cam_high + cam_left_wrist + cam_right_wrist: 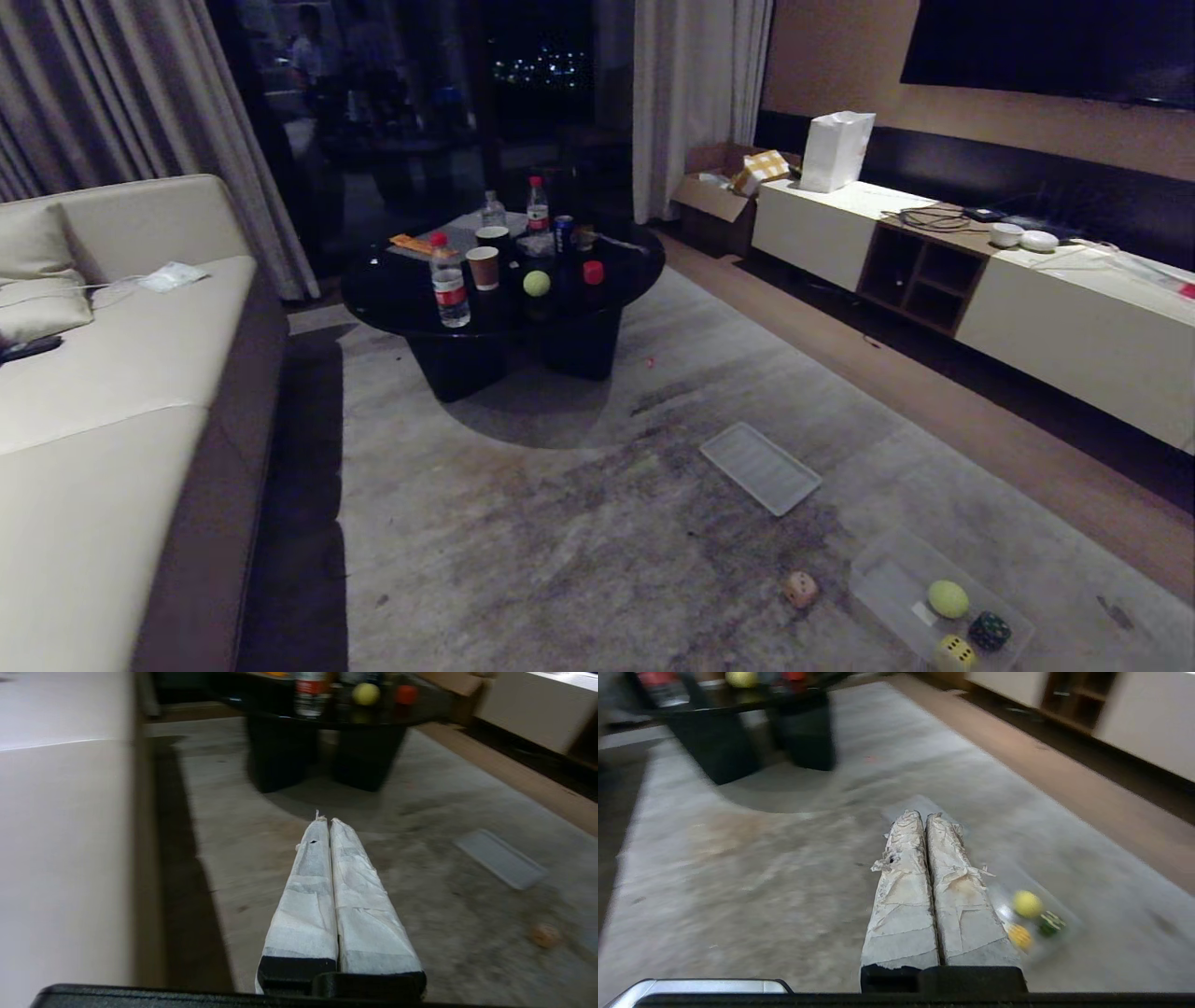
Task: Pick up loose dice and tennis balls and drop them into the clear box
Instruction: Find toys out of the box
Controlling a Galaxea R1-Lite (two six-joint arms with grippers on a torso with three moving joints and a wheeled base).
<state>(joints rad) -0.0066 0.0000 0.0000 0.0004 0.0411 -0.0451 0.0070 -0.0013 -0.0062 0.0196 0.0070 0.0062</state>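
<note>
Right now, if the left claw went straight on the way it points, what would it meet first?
The left claw, shut, points low over the rug toward the black table's base. Nothing lies between, so probably the rug or that base first; depth is unclear.

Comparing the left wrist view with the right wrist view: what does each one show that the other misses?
Only the left wrist view shows the shut left gripper, the cream sofa and the loose beige die on the rug. Only the right wrist view shows the shut right gripper and the clear plastic box holding a yellow-green tennis ball and two dice. Both show the black round table and ribbed white panel.
</note>
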